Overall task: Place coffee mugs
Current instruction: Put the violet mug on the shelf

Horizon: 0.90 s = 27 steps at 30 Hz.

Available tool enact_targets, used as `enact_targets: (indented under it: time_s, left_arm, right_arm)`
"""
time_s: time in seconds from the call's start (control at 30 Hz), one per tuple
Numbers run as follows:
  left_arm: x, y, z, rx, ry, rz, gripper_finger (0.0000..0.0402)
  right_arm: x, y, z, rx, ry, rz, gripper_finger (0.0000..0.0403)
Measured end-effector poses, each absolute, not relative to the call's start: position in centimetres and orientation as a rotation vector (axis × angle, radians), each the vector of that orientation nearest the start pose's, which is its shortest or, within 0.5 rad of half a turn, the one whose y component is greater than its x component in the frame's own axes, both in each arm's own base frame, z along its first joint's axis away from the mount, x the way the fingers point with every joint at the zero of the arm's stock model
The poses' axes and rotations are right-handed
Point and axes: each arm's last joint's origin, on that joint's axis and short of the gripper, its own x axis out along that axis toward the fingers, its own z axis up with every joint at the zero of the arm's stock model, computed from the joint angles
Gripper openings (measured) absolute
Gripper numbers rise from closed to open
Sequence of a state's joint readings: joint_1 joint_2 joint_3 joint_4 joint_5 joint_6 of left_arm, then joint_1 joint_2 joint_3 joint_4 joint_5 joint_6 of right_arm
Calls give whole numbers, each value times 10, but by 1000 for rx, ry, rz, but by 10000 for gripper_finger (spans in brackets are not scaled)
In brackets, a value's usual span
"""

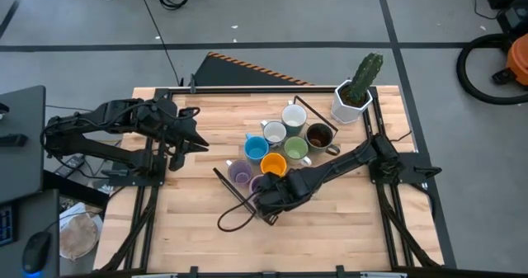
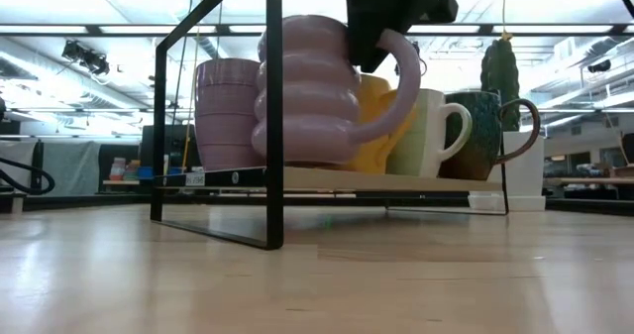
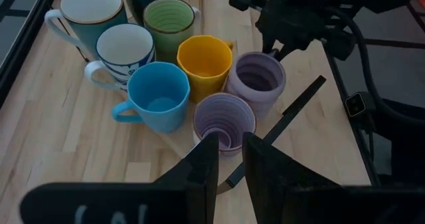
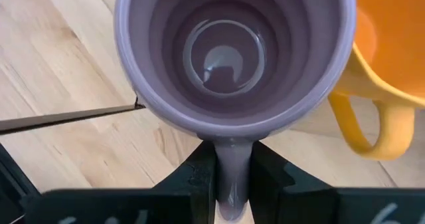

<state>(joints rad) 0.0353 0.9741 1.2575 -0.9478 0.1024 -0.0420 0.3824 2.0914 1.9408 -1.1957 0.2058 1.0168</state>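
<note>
Eight mugs stand close together on a wooden tray inside a black wire frame point(image 1: 221, 176): two white point(image 1: 294, 115), brown point(image 1: 319, 135), blue point(image 1: 256, 148), green point(image 1: 297, 150), orange point(image 1: 274, 165) and two lavender. My right gripper point(image 1: 271, 194) is shut on the ribbed lavender mug point(image 2: 307, 86) at the tray's near corner. The other lavender mug point(image 2: 226, 111) stands beside it. My left gripper point(image 1: 194, 134) hovers left of the tray, slightly open point(image 3: 229, 164) and touching nothing. My right gripper pinches the ribbed lavender mug's handle point(image 4: 232, 164) between its two fingers, at the handle's outer loop. It comes from above, slanting in from the table's right. The mug stands upright with its mouth up, its base at the tray's board point(image 2: 327, 175).
A white angular pot with a green cactus point(image 1: 353, 101) stands at the far right corner of the table. The frame's black bars point(image 2: 272, 126) rise around the mugs. Bare wood lies toward the near edge point(image 1: 280, 245) and on the left.
</note>
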Motion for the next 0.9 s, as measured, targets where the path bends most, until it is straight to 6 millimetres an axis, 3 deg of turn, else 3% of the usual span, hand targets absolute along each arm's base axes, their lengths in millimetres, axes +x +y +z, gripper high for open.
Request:
enact_targets:
  time_s: [0.67,0.9]
  left_arm:
    - [166,3,388,-35,663,-69,73]
    - [163,-5,361,-17,608,-115,73]
  right_arm:
    - [403,142,262,486,1195,-463,89]
    - [399,143,270,414,1173,-427,115]
